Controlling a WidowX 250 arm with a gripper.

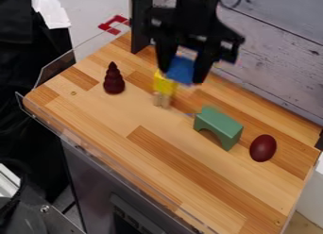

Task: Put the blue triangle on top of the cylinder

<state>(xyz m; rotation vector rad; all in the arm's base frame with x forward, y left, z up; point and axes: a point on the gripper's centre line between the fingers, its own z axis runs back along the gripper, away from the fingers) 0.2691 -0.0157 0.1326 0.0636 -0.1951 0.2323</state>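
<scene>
At the upper middle of the camera view, the black gripper (182, 76) hangs over the back part of the wooden table. It is shut on the blue triangle (180, 69), with a finger at either side of the block. Just below and left of the block stands a yellow piece (165, 84), which appears to rest on a pale wood-coloured upright piece (162, 100). The yellow piece may be the cylinder; its shape is partly hidden behind the left finger. Whether the blue block touches the yellow piece, I cannot tell.
A dark red ringed cone (114, 79) stands to the left on the wooden table (132, 153). Right of centre is a green arch block (218, 127), with a dark red egg (263, 148) to its right. A clear rim edges the table's left and front sides.
</scene>
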